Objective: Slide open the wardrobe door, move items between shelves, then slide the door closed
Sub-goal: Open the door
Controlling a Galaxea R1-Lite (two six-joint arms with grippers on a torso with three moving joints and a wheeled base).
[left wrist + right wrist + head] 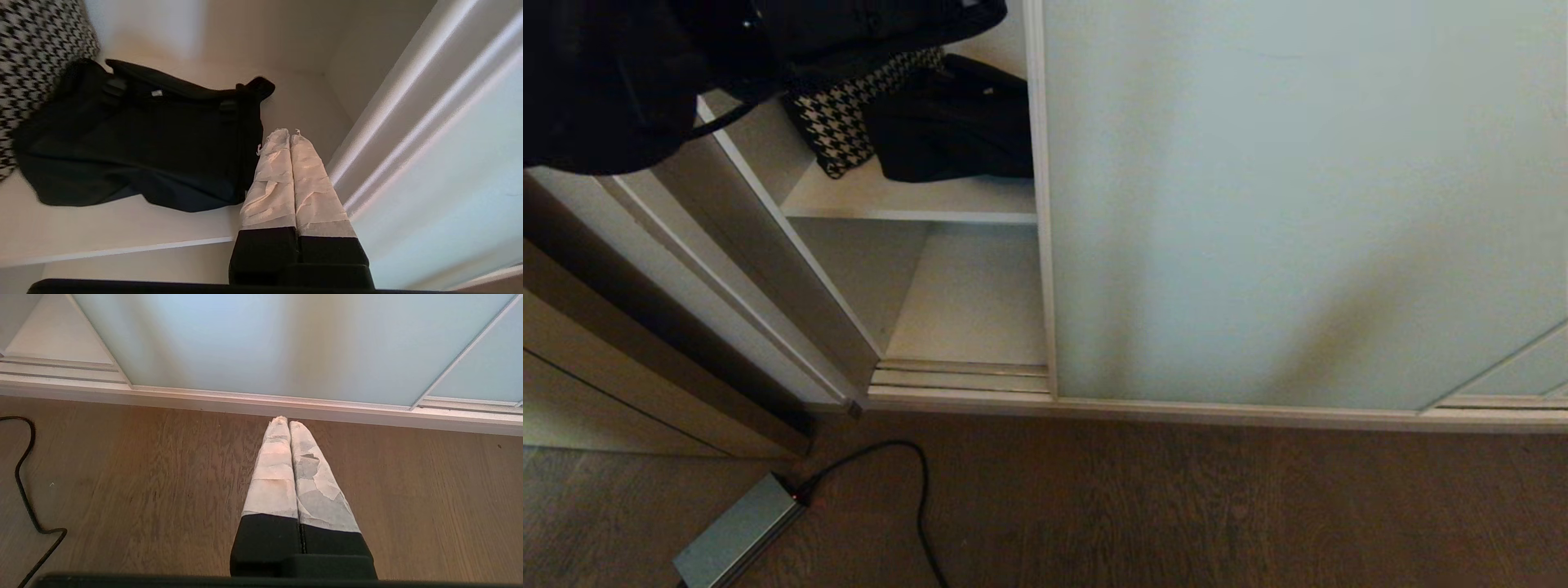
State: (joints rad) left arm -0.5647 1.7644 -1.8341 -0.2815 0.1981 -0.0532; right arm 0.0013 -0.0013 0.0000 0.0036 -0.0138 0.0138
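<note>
Wood-grain flooring [1176,506] runs along the base of the wardrobe, and the sliding wardrobe door [1298,204] stands partly open, leaving a gap at its left edge.

Left hand [290,136]: clenched, taped fingers [269,188] pressed together with nothing between them. In the left wrist view the tips sit at the front of the upper shelf [102,228], just beside the end of the black fabric bag [135,147] and close to the door frame. Contact with the bag cannot be confirmed.

Right hand [286,422]: clenched and empty, hanging low over the floor in front of the door track, parked.

Task item: the bag lies flat on the upper shelf inside the opening, with a houndstooth-patterned item [841,114] beside it. A lower shelf [972,302] below shows bare.

Step in hand, as judged: approach to grasp the bag for transfer between shelves.

Recommended procedure:
1. Spread the fingers before advancing; a clenched hand would only push the soft fabric deeper.
2. Aim for a strap or a raised fold at the near end, since flat cloth offers little purchase.
3. Keep the wrist clear of the door frame, which leaves little side room.
4. Lift before withdrawing, so the bag does not drag the houndstooth item along.

Also present: a black cable [915,490] and a grey box [735,535] on the floor, left of the opening.
</note>
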